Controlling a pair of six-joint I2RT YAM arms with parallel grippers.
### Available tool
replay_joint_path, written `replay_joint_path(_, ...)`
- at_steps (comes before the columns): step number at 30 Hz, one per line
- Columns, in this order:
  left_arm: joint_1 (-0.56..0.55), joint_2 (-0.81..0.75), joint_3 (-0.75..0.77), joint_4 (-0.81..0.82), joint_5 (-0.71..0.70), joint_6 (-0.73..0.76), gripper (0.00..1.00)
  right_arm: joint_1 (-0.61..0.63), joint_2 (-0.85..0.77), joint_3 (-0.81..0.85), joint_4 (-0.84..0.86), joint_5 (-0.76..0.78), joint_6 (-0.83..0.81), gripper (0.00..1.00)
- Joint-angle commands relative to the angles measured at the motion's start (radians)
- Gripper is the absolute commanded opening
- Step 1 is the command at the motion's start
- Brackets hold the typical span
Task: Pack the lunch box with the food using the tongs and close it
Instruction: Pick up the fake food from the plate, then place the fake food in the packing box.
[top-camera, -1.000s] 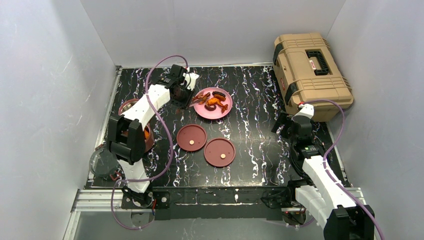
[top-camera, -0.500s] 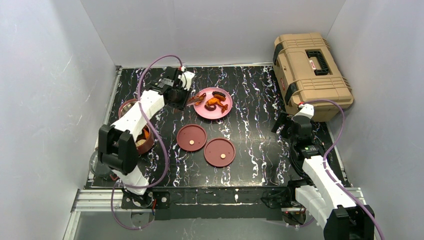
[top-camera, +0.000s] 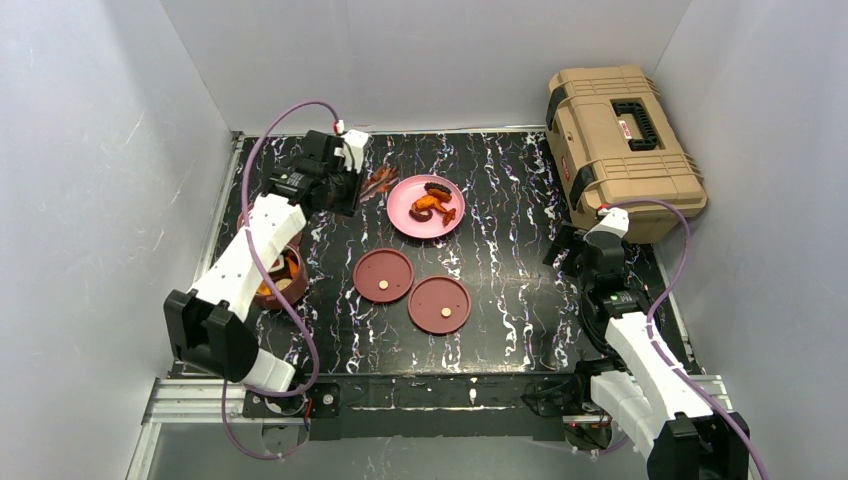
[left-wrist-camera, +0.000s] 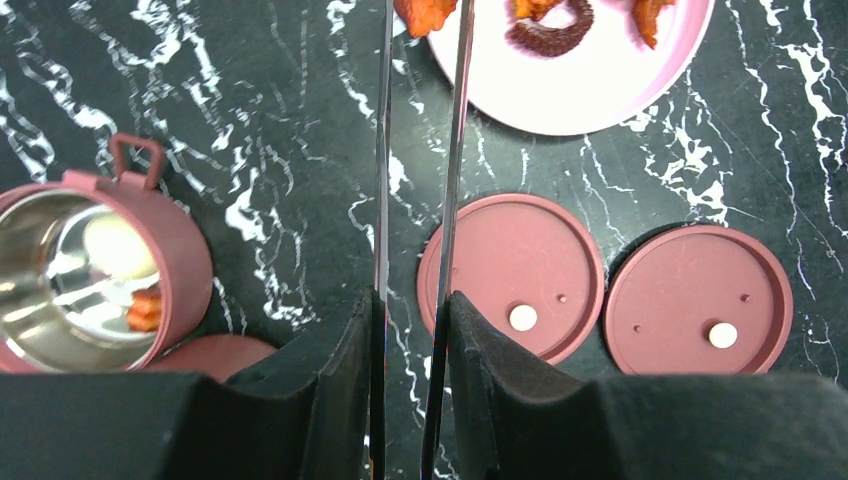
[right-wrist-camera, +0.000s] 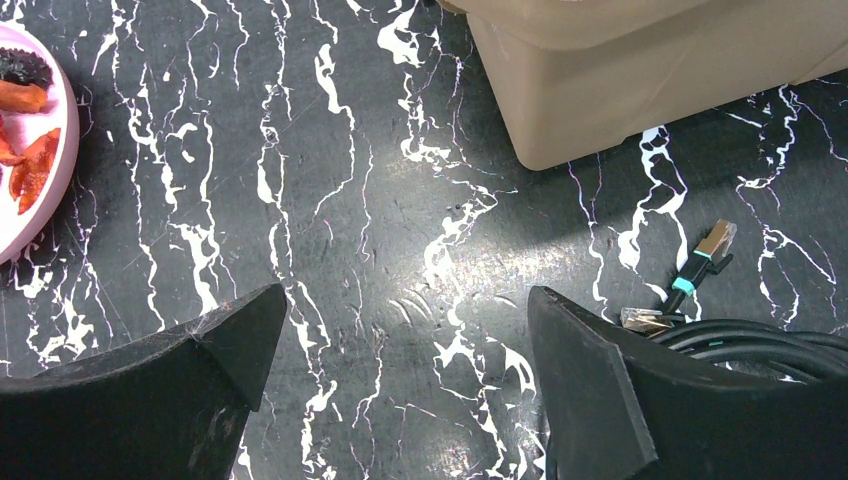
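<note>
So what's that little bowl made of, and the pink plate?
The bowl looks like shiny steel inside, since it mirrors light, with a matte maroon shell, probably plastic. The pink plate looks like smooth, softly glossy plastic, maybe.

- One pink plate is counted.
- Two flat disc lids are counted.
- Two maroon bowls are made out, both partly hidden.
- One pair of tongs is seen.
- One tan toolbox is seen.
- Several food pieces are seen.

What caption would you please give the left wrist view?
Left pincer holds the tongs, pinching an orange food piece near the pink plate.
</note>
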Motion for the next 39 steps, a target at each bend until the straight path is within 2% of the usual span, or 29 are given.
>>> replay_joint_path(1,0.063,-0.116,0.017,-0.089,-0.052,-0.037,0.08,-0.001,-0.018,0.022,0.021,0.013,-0.011,1.0)
replay_joint_path(8,0.25,-0.233,-0.067,-0.142,-0.054,-0.091,0.08,-0.001,-0.018,0.023,0.021,0.0,-0.005,1.0)
replay_joint_path(17,0.462,-0.299,-0.142,-0.177,-0.086,-0.174,0.08,-0.001,-0.041,0.022,0.009,-0.003,-0.003,1.0)
replay_joint_path(21,0.498,-0.3,-0.179,-0.172,-0.109,-0.18,0.08,-0.001,-0.043,0.021,0.012,-0.011,0.001,1.0)
replay_joint_path(29,0.518,-0.261,-0.233,-0.121,-0.07,-0.202,0.08,-0.001,-0.037,0.021,0.013,-0.017,0.003,1.0)
replay_joint_path(39,0.519,-0.244,-0.265,-0.09,-0.074,-0.189,0.25,-0.002,-0.025,0.022,0.015,-0.015,0.003,1.0)
